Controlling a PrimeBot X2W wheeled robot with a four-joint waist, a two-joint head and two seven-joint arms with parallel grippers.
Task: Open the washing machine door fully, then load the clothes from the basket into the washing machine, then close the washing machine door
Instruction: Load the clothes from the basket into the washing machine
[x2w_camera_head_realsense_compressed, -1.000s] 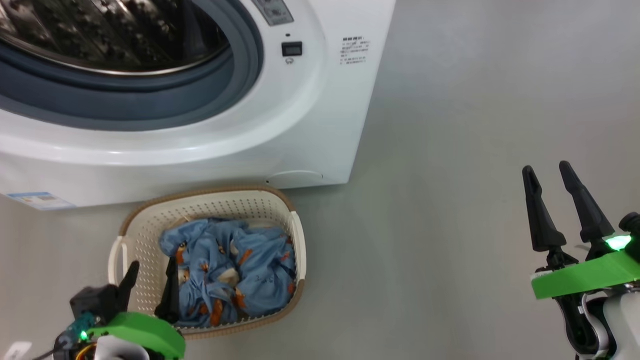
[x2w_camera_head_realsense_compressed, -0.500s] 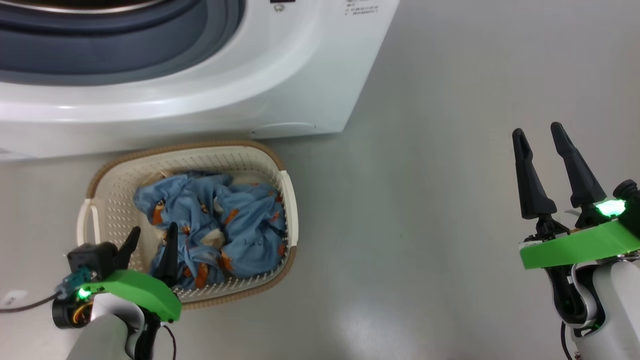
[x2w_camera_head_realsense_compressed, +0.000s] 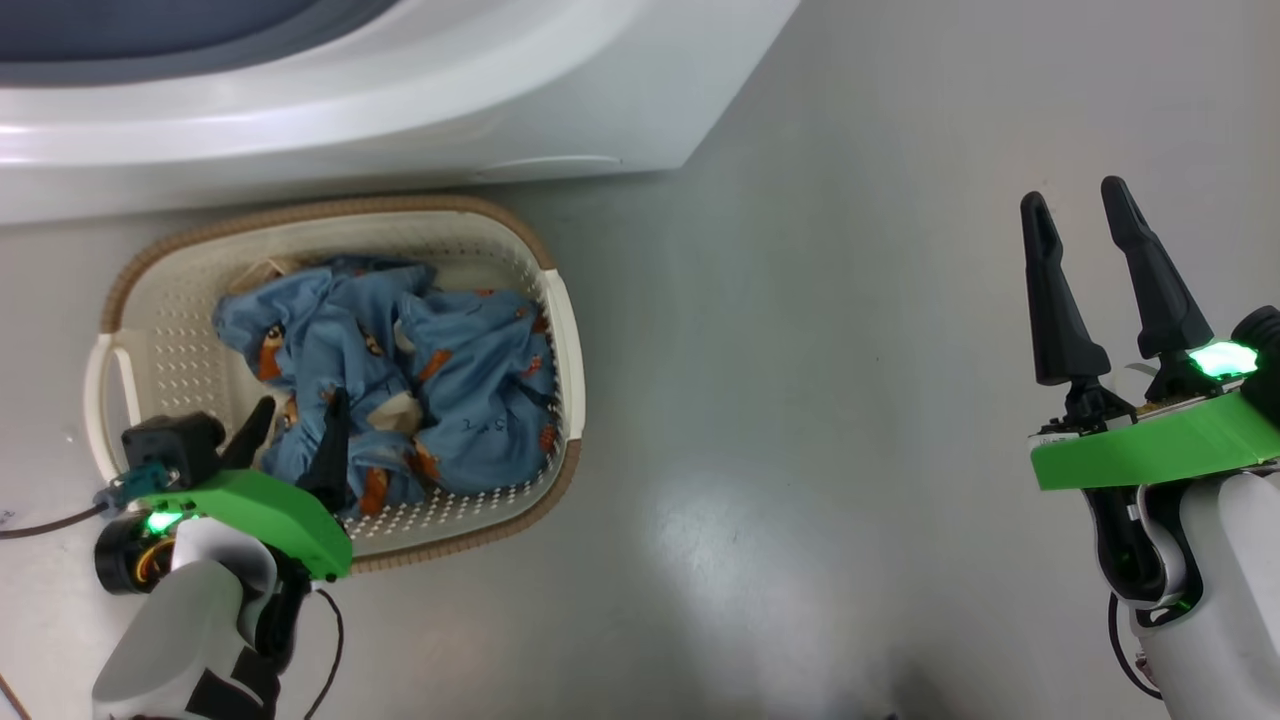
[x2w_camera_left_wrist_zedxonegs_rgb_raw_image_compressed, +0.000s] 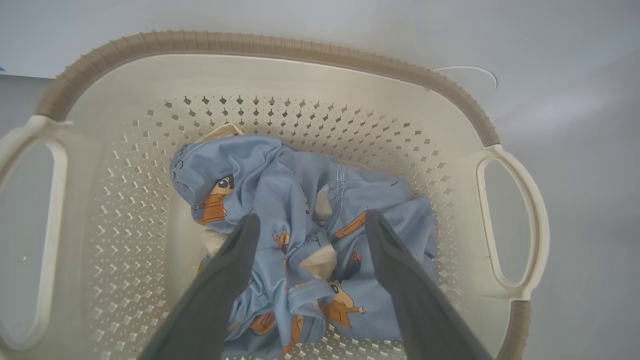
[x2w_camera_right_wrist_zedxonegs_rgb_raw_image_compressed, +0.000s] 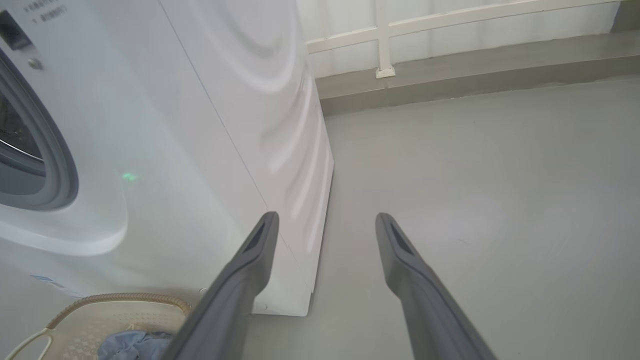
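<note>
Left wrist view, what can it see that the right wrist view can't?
Left wrist view: the open left gripper hanging over the clothes, close enough to make out their orange cartoon figures, plus the basket with its holed walls and both white handles. Right wrist view: the open right gripper over bare floor, the washing machine from its side, its grey gasket and a white railing behind. Shared: the brown-rimmed basket with blue clothes inside, and grey floor.
</note>
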